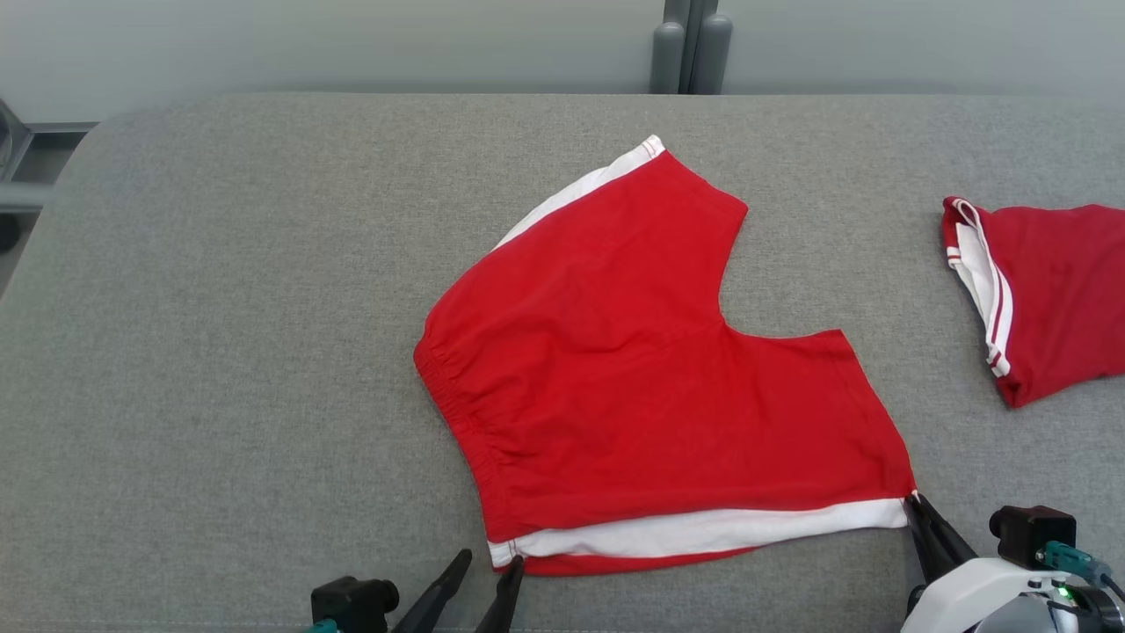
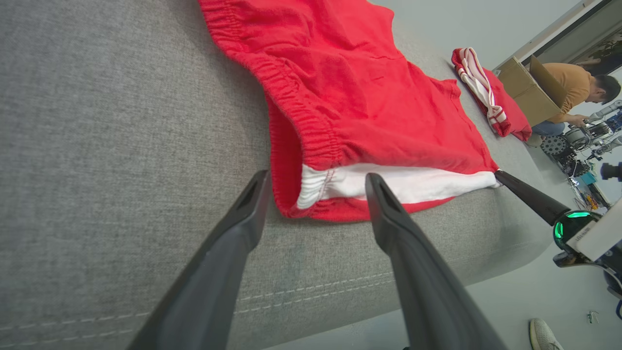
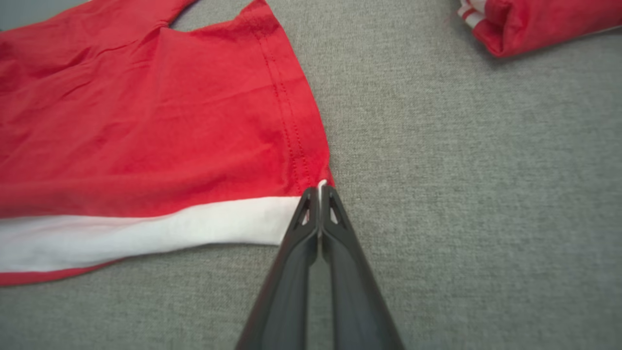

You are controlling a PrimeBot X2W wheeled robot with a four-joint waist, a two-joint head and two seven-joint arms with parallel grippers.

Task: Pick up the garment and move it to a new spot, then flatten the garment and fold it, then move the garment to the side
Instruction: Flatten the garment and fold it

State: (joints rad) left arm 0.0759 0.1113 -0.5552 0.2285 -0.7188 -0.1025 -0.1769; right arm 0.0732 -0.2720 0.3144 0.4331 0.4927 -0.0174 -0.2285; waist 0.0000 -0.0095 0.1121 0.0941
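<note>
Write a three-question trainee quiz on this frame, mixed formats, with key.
1. True or false: the left gripper is shut on the shorts.
2. What does the right gripper pinch? A the waistband; B a leg corner of the shorts; C nothing.
3. Fill in: the folded red garment lies to the shorts' ____, by the robot's sides.
Key: 1 false, the left gripper is open at the waistband corner; 2 B; 3 right.
</note>
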